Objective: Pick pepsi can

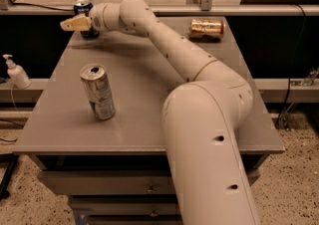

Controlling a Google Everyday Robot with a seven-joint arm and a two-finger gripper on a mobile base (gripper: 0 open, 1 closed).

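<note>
The pepsi can (82, 6) stands upright at the far left corner of the grey table (144, 104). Only its silver top, a strip of dark blue side and its dark base show. My gripper (70, 23), with tan tips, reaches left across the far edge of the table. It sits right in front of the can's middle and covers it. Whether it touches the can does not show.
A silver can with a pale blue label (98, 92) stands upright at the front left. A gold can (207, 26) lies on its side at the far right. My thick white arm (199, 119) crosses the table's right half. A soap bottle (16, 72) stands left of the table.
</note>
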